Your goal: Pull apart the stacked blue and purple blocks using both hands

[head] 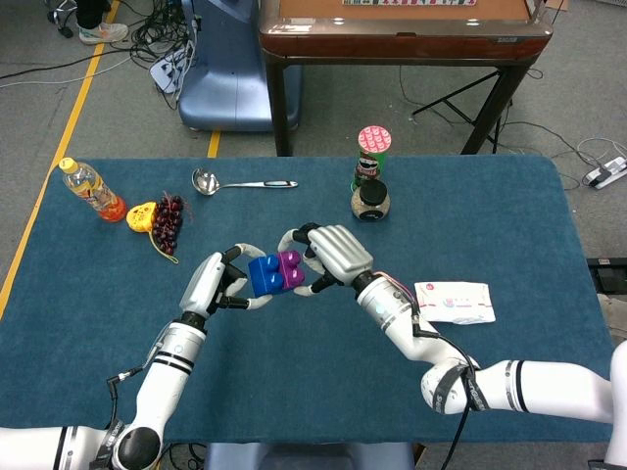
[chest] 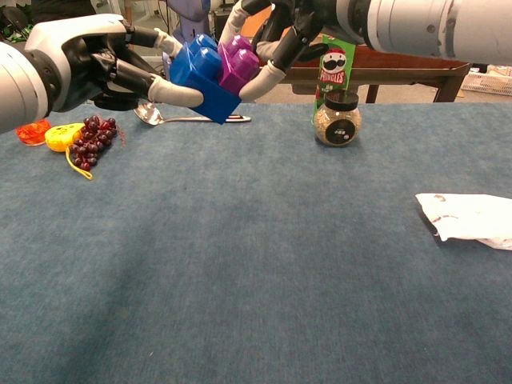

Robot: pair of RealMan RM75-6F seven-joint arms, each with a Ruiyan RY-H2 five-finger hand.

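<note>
The blue block (head: 262, 276) and the purple block (head: 291, 268) are still joined and held in the air above the blue table (head: 294, 392). My left hand (head: 210, 285) grips the blue block from the left, one finger on its far side and one on its near side. From the right, my right hand (head: 339, 254) pinches the purple block. In the chest view the blue block (chest: 199, 77) and purple block (chest: 239, 66) tilt down to the right between the left hand (chest: 84, 58) and the right hand (chest: 298, 28).
At the back stand a Pringles can (head: 372, 155) and a small jar (head: 370, 201). A spoon (head: 241, 183), grapes (head: 169, 222), a yellow toy (head: 142, 215) and an orange bottle (head: 90, 189) lie back left. A white packet (head: 456, 301) lies at right.
</note>
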